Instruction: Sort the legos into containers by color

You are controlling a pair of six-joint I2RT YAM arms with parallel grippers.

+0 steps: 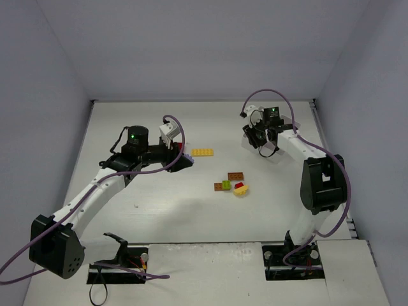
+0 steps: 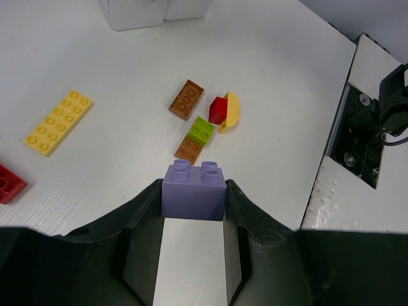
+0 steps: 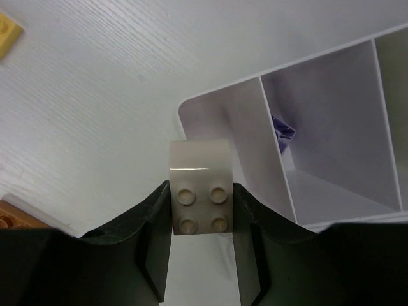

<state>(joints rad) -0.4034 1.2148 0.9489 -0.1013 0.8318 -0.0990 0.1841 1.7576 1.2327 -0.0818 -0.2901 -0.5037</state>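
My left gripper [image 1: 183,160] [image 2: 193,191] is shut on a lavender brick [image 2: 194,190], held above the table. My right gripper [image 1: 264,145] [image 3: 201,204] is shut on a white brick [image 3: 199,188], over the near corner of the white compartment tray [image 3: 223,121]. One compartment holds a lavender piece [image 3: 282,131]. In the top view the tray [image 1: 273,148] is mostly hidden under the right gripper. On the table lie a yellow plate [image 1: 203,152] [image 2: 58,122], a brown brick [image 1: 236,175] [image 2: 187,99], a lime brick [image 2: 204,130] on a brown one [image 2: 189,149], and a red brick [image 2: 218,109] on a yellow one [image 2: 231,113].
Another red brick [image 2: 6,182] lies by the left gripper, at the left edge of the left wrist view. Grey walls enclose the table on three sides. The right arm's base [image 2: 389,102] stands at the near edge.
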